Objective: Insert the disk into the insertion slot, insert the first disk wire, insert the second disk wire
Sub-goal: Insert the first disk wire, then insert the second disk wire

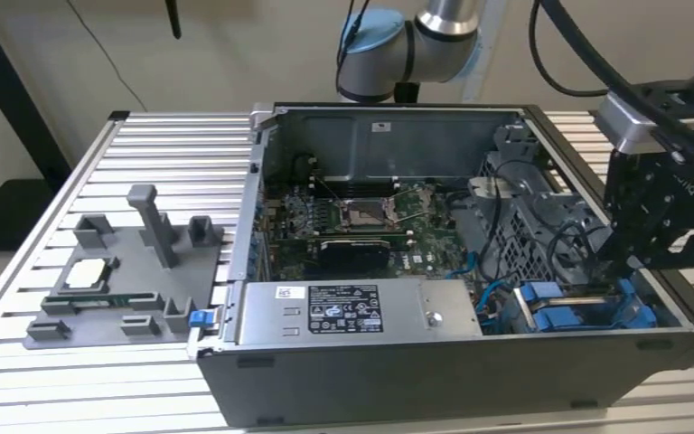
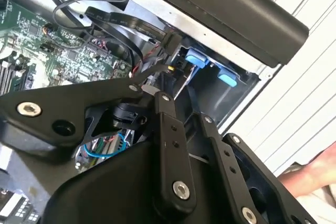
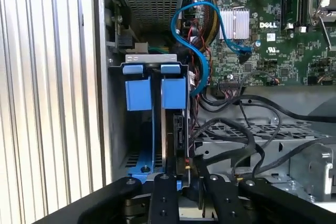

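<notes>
The disk (image 3: 176, 124) stands on edge in the insertion slot (image 3: 155, 66) of the drive cage, its blue frame (image 3: 173, 92) beside a second blue frame (image 3: 138, 94). In the exterior view the blue frames (image 1: 560, 316) sit at the case's front right corner, and my gripper (image 1: 620, 269) reaches down into the case just behind them. In the first wrist view my gripper (image 3: 186, 176) hangs over the disk's connector edge, open and holding nothing. In the second wrist view my gripper (image 2: 182, 104) shows the same open gap between its fingers (image 2: 169, 129).
The open computer case (image 1: 444, 380) lies on a slatted table (image 1: 33, 380), with the silver power-supply box (image 1: 347, 312) and motherboard (image 1: 347, 217) inside. A blue data cable (image 3: 181, 11) loops beside the cage among black wires (image 3: 247, 129). A grey fixture (image 1: 130, 271) stands at the exterior view's left. A hand (image 2: 315, 174) is beside the case.
</notes>
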`<state>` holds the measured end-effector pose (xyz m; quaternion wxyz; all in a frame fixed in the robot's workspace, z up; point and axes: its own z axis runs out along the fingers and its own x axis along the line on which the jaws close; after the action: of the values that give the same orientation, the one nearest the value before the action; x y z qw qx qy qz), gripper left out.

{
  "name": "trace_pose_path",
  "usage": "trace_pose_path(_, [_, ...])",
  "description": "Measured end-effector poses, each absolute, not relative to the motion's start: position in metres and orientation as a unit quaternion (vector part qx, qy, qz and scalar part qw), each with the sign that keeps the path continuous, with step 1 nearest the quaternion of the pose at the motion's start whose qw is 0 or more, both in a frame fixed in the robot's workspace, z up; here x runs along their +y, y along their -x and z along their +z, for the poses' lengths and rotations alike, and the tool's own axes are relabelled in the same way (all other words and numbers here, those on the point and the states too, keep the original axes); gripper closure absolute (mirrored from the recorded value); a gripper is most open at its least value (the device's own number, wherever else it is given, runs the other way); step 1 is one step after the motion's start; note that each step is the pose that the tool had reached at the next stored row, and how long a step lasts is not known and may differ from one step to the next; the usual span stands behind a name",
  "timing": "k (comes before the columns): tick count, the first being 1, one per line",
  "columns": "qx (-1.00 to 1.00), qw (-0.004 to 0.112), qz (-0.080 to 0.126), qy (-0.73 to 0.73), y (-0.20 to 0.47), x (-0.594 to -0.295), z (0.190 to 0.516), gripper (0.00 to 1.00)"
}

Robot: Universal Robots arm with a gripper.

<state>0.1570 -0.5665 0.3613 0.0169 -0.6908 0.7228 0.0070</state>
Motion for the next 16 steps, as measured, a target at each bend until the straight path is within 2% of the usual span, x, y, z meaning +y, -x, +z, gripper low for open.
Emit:
trace_pose_path(8, [0.723, 0.016, 0.008, 0.691, -0.159, -0.566, 0.371, 0.00])
trace_pose_path(16, [0.723, 0.008, 0.015, 0.691, -0.179, -0.566, 0.373, 0.00])
